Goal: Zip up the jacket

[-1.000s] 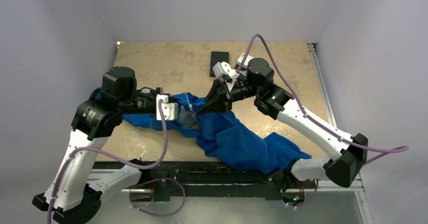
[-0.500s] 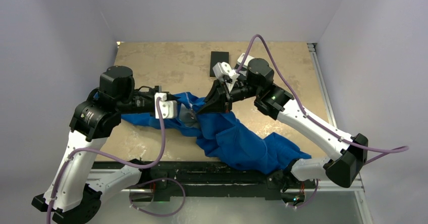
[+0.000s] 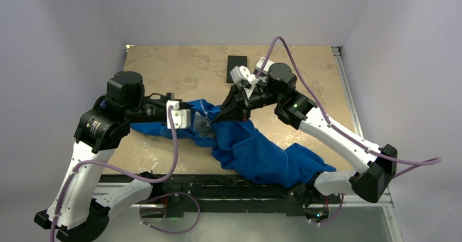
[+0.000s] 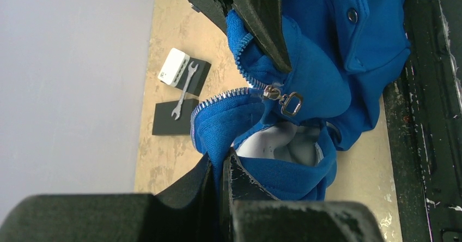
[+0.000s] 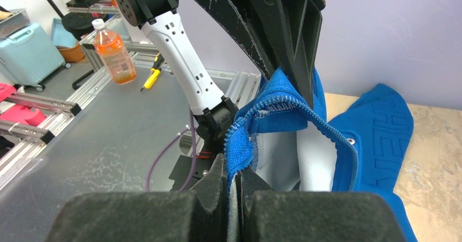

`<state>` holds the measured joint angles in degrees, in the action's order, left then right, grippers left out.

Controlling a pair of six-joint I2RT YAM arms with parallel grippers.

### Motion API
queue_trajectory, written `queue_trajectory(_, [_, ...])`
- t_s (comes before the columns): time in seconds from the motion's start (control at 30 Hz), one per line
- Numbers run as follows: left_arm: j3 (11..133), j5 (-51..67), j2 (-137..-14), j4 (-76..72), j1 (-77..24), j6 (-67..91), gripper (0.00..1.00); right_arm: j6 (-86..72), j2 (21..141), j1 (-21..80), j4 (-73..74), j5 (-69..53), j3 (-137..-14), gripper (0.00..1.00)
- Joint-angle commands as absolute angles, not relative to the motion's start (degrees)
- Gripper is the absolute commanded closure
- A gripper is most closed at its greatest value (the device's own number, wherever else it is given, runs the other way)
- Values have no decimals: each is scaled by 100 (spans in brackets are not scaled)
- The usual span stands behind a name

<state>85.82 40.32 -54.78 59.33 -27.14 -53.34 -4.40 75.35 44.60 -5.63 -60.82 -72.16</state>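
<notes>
The royal-blue jacket [image 3: 256,149] lies crumpled on the table between both arms, its grey-white lining [image 4: 283,144] showing. My left gripper [image 3: 194,107] is shut on one front edge of the jacket [image 4: 338,62], pinching blue fabric just below the silvery zipper teeth [image 4: 218,97]. The zipper slider with its metal pull [image 4: 284,99] hangs where the two edges meet. My right gripper [image 3: 216,120] faces the left one and is shut on the other zipper edge [image 5: 238,168] of the jacket [image 5: 376,127], fabric and lining squeezed between its pads. Both grippers hold the collar end raised off the table.
A black pad [image 3: 238,67] lies at the table's back; the left wrist view shows a wrench [image 4: 182,89] and a small white box [image 4: 174,66] on it. Beyond the near edge are an orange bottle [image 5: 114,48], a yellow screwdriver [image 5: 152,76] and a pale blue case [image 5: 27,51].
My left arm has edged slightly to the left with the jacket edge still pinched. The right arm has barely moved.
</notes>
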Motion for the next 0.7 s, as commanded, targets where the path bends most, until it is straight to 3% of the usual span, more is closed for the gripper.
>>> queue_trajectory(0.0, [8811,4245,-5432,5883,-2738,-5558,100,-536,7389,4447,-936,-6027,-7439,100])
queue_trajectory(0.67, [8735,4308,-5431,6081,-2741,-6132,100,-646,7687,4491,-805,-6637,-7576,100])
